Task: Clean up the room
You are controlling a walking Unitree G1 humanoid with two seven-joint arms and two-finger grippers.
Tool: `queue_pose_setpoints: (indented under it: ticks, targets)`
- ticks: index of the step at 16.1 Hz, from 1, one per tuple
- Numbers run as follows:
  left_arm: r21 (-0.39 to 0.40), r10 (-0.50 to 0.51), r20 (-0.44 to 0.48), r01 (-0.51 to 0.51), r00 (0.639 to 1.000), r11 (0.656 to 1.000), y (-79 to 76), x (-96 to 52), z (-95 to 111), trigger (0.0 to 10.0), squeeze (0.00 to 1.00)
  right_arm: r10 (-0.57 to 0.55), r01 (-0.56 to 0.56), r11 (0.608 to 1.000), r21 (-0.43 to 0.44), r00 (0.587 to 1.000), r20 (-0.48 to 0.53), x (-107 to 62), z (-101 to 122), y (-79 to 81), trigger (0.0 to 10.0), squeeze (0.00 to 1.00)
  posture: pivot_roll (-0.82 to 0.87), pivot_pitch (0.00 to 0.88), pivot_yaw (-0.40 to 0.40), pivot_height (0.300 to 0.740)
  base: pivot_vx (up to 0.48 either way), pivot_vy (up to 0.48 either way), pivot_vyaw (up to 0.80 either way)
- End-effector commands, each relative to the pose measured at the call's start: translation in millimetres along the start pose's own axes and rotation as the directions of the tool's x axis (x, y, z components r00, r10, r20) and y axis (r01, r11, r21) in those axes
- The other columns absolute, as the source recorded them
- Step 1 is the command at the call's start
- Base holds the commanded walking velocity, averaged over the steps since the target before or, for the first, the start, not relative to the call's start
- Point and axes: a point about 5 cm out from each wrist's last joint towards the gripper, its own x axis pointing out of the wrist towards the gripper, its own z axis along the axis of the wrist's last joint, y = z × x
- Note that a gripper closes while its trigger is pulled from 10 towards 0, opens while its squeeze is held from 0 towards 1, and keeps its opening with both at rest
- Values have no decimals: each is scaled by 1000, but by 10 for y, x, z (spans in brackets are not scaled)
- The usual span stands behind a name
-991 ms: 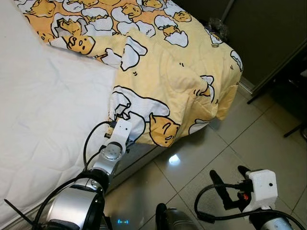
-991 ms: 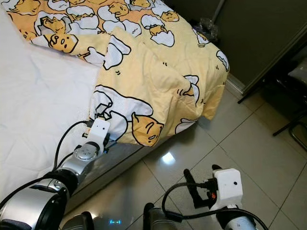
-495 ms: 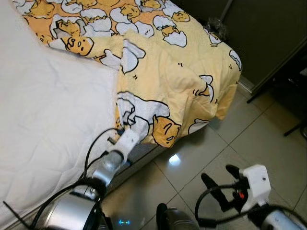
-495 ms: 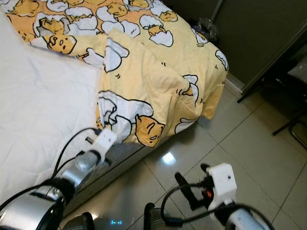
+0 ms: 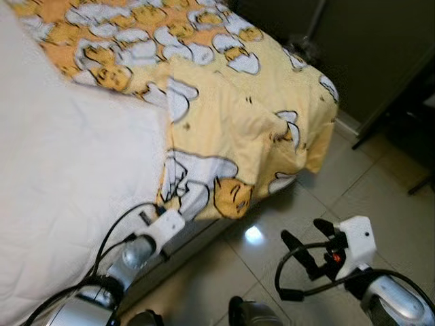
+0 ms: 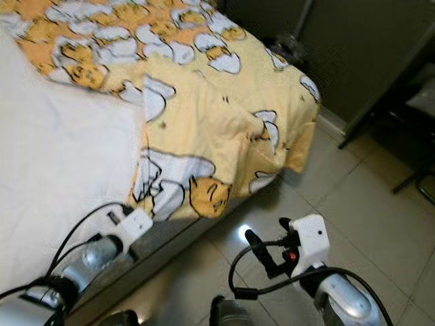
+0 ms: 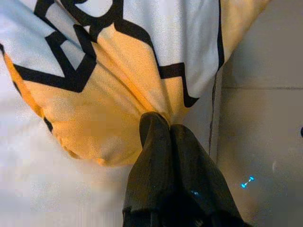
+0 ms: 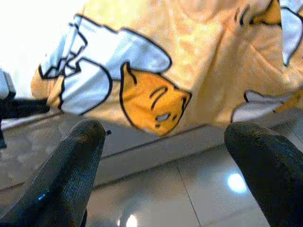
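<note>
Head stereo pair looks down at bed (image 5: 61, 176) corner and floor (image 5: 353, 197); wrist cams sit close on the blanket (image 7: 118, 71), shared by all

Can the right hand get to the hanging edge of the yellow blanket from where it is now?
Probably yes. The right hand is open above the tiled floor, facing the yellow blanket where it drapes off the bed, with nothing between them. The left hand already pinches that edge.
</note>
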Motion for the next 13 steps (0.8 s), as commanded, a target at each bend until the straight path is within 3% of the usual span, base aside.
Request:
queue_pose_setpoints:
  ticks: [1,4,7,9,13]
  targets:
    - [23,-44,-6,44,999,999,-81,-29,-62,0,0,-4,4,1000,9,1000,-1,12,-22,-7,10000,0,-229,63,-55,740,0,0,0]
    - [73,-130,12,129,991,989,-299,-97,-153,0,0,4,-4,1000,13,1000,15,93,-6,-8,10000,0,-211,28,-48,740,0,0,0]
    - [25,-170,16,169,985,985,-448,-153,-227,0,0,19,-20,1000,16,999,36,164,45,-47,10000,0,-188,8,-47,740,0,0,0]
    - [-10,-167,17,168,986,986,-474,-180,-266,0,0,35,-35,999,10,999,41,206,62,-64,10000,0,-173,0,-48,740,0,0,0]
    - [-95,-151,52,155,987,983,-425,-202,-272,0,0,114,-114,994,-4,993,14,269,37,-23,10000,0,-149,0,-46,740,0,-433,0]
